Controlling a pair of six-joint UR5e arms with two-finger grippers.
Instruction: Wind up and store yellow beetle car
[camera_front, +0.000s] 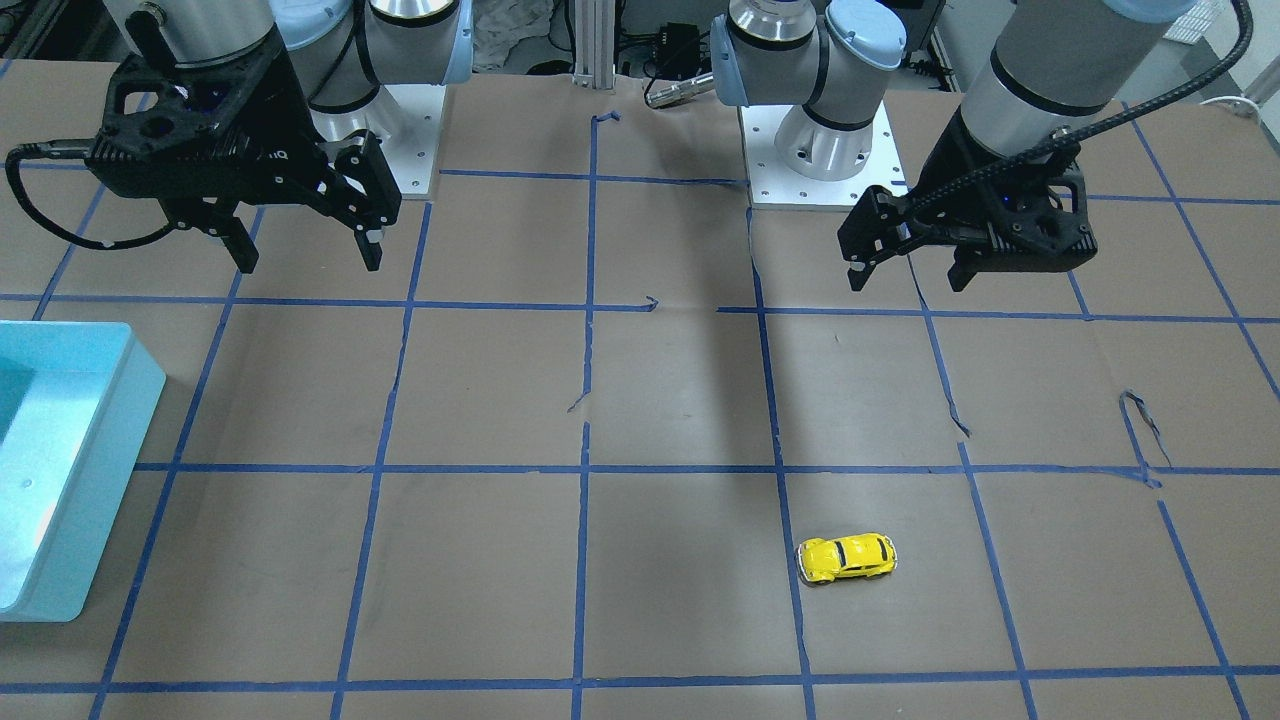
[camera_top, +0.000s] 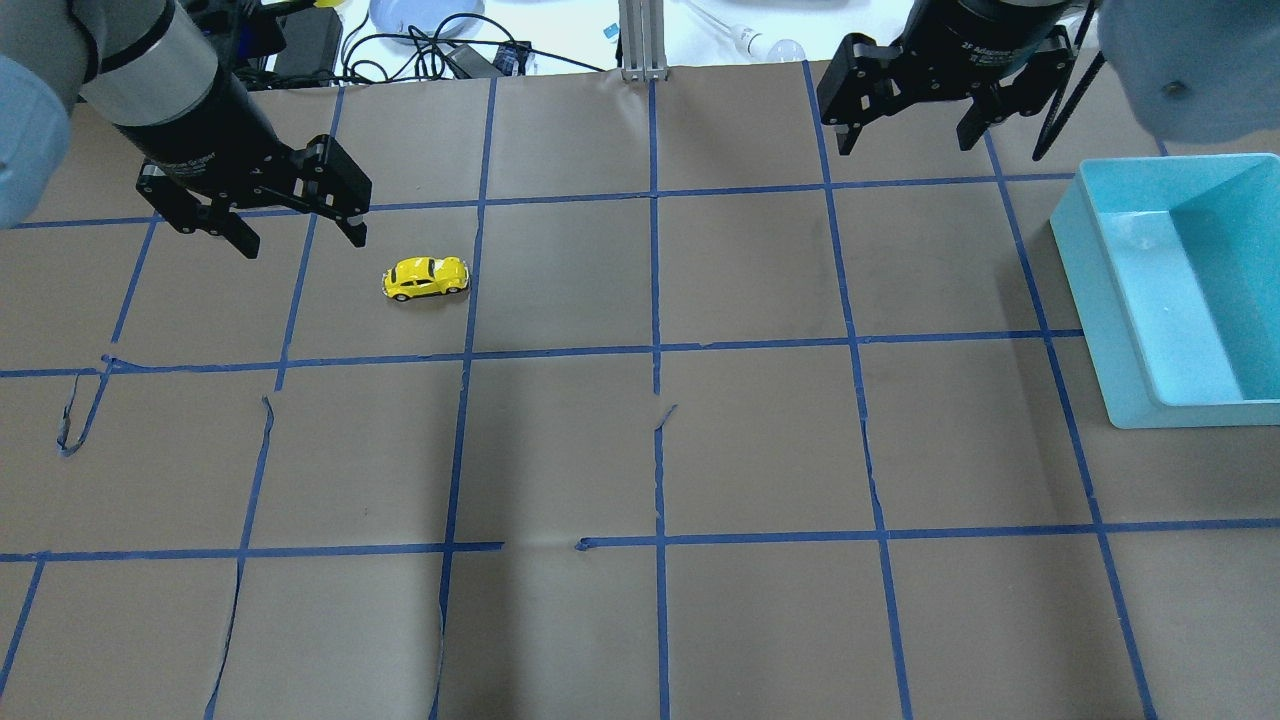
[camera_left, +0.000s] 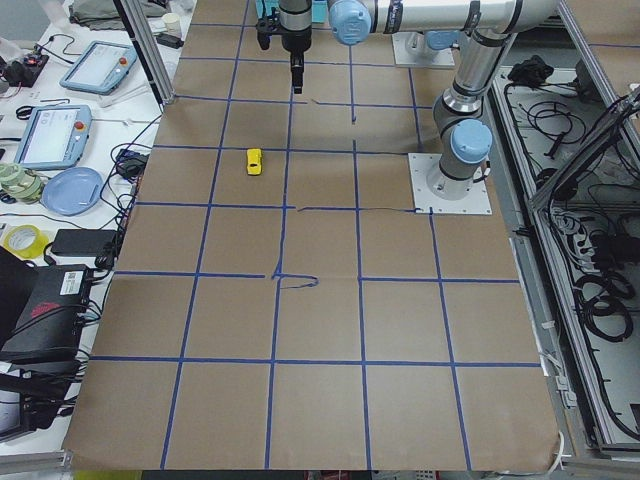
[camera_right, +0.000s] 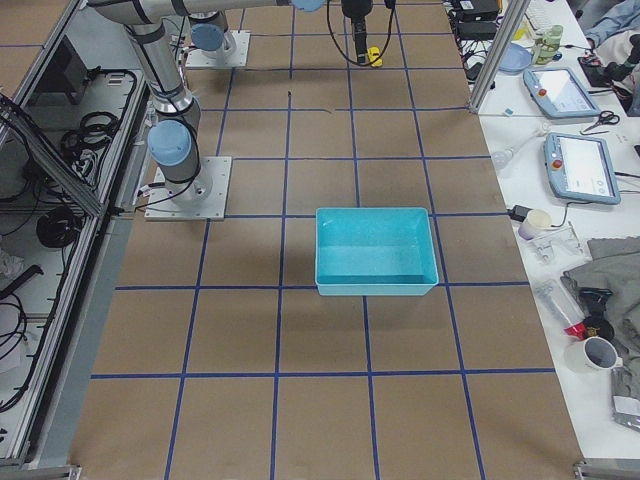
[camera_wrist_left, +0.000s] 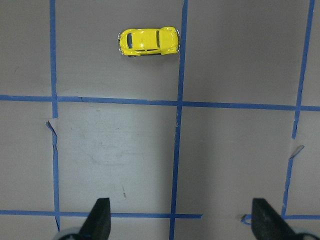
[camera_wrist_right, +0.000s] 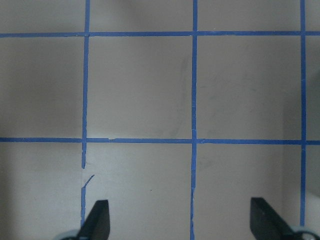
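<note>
Yellow beetle car (camera_top: 426, 278): sits on its wheels on the tabletop (camera_top: 750, 450), right next to a blue tape line. Nothing is touching it.
Left pincer (camera_top: 303, 243): hangs in the air near the car. Its two fingers are wide apart and hold nothing. The car is not between them.
Right pincer (camera_top: 906, 146): up in the air on the other side, far from the car. Its fingers are wide apart too, with nothing in them.
Blue bin (camera_top: 1100, 320): on the right pincer's side of the tabletop, far from the car.
Tabletop: brown paper with blue tape squares. Some tape is torn.
Writing: small white words on the right pincer's black body start with "2F". The rest is too small to read.
</note>
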